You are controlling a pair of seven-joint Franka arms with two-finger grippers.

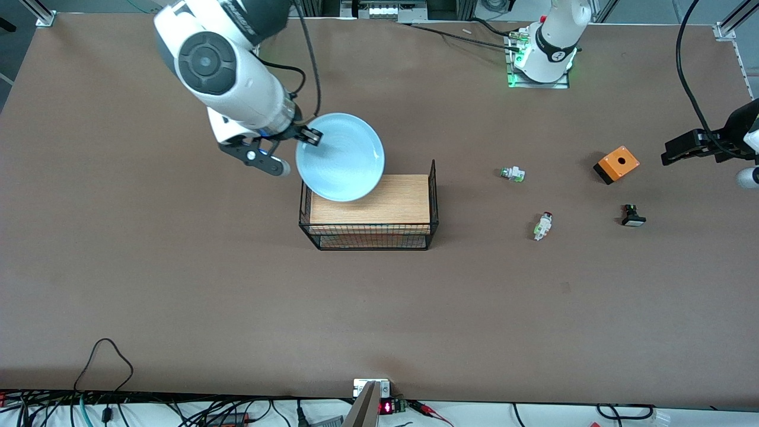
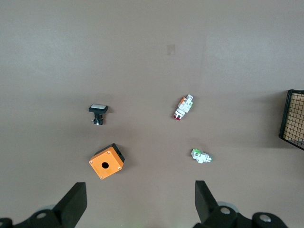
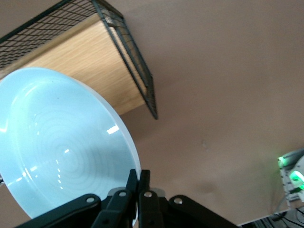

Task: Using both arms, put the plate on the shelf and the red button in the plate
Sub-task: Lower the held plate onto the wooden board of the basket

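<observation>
A black wire basket [image 1: 436, 196] with a wooden floor stands mid-surface. The right pincer [image 1: 310, 136] is clamped on the rim of the light blue plate [image 1: 341, 157], holding it tilted over the basket. The left pincer [image 2: 140, 199] hangs spread wide and empty above an orange box [image 1: 616, 164]. The red button [image 1: 543, 225] lies on the surface [image 1: 178, 296], nearer the camera than the box.

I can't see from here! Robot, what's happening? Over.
Right claw shut on plate, over wire rack. Left claw open, near orange box. Nothing blocking.
</observation>
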